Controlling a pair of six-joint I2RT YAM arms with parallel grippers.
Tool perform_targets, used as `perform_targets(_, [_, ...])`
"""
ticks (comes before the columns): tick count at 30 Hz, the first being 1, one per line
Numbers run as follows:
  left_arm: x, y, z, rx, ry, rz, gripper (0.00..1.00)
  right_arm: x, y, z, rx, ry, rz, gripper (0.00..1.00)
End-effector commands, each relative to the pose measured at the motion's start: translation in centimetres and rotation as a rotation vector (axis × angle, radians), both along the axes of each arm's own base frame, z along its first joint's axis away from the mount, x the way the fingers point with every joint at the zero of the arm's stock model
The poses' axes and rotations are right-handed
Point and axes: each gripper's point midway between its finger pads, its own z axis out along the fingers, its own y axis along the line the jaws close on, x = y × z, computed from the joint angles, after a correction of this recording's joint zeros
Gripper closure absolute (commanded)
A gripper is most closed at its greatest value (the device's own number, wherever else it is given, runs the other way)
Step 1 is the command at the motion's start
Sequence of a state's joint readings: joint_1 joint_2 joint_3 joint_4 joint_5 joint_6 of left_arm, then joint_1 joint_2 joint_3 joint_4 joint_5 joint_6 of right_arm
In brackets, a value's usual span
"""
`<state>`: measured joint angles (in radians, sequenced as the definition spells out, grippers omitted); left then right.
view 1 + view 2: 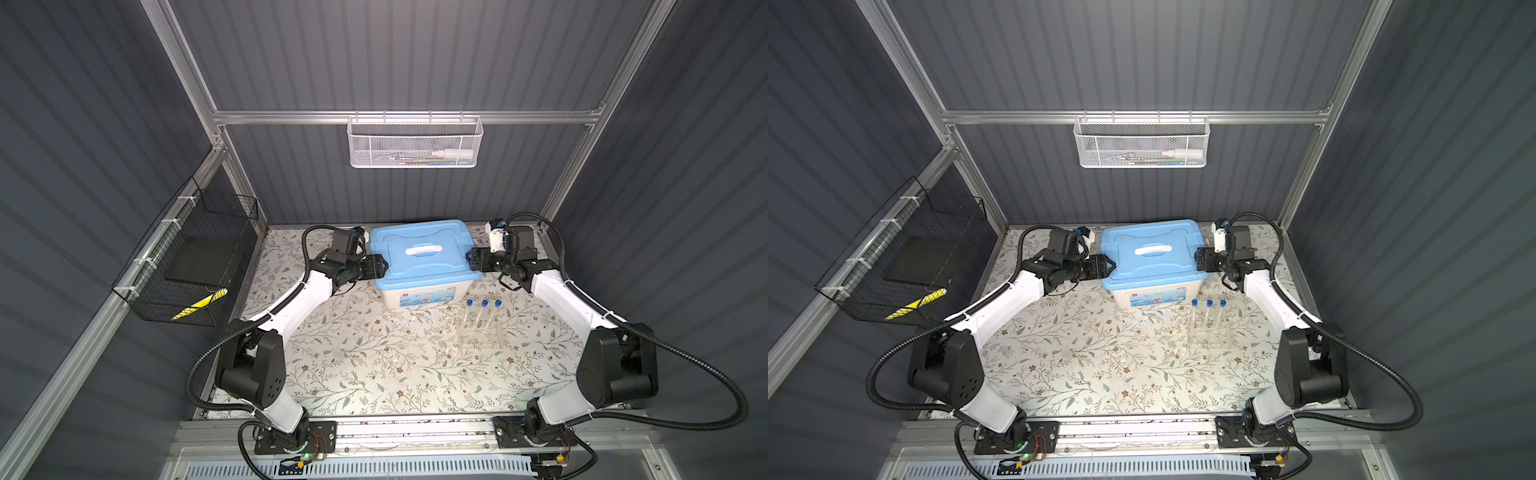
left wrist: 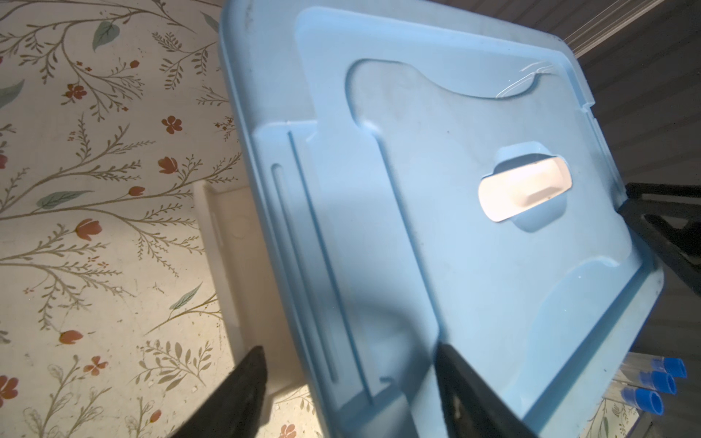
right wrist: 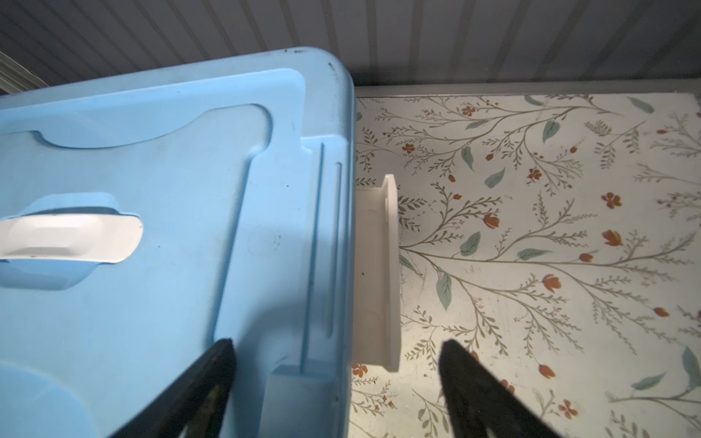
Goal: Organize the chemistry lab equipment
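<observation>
A black wire basket (image 1: 166, 257) hangs on the left wall, holding a dark flat slab (image 1: 203, 262) and a yellow-and-black striped piece (image 1: 199, 305). The left gripper (image 1: 380, 266) sits at the left edge of the blue lid (image 1: 419, 266), its fingers (image 2: 242, 390) spread wide and pinching nothing. The lid covers a white bin (image 1: 419, 297), so its contents are hidden. Above on the rail, a white mesh basket (image 1: 374, 145) holds a white bottle (image 1: 451, 154). Three blue-capped test tubes (image 1: 484, 311) stand in a clear rack (image 1: 480, 338) just in front of the bin. The right gripper (image 1: 473, 258), also splayed, is at the lid's right edge.
</observation>
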<state>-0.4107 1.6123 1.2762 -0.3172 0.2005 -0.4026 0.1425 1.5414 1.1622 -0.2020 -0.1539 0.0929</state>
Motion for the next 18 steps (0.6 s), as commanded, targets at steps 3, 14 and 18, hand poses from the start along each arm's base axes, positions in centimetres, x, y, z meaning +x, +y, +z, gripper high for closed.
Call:
perform_targets(3, [0.2, 2.8, 1.9, 0.048, -0.081, 0.076, 0.07, 0.0, -0.8, 0.0, 0.107, -0.011, -0.012, 0.01])
perform_targets(14, [0.4, 4.9, 1.2, -0.081, -0.039, 0.070, 0.00, 1.0, -0.5, -0.9, 0.327, 0.027, 0.060, 0.01])
perform_targets(18, [0.4, 3.6, 0.6, -0.157, -0.011, 0.017, 0.00, 1.5, -0.8, -1.4, 0.419, 0.048, 0.058, 0.01])
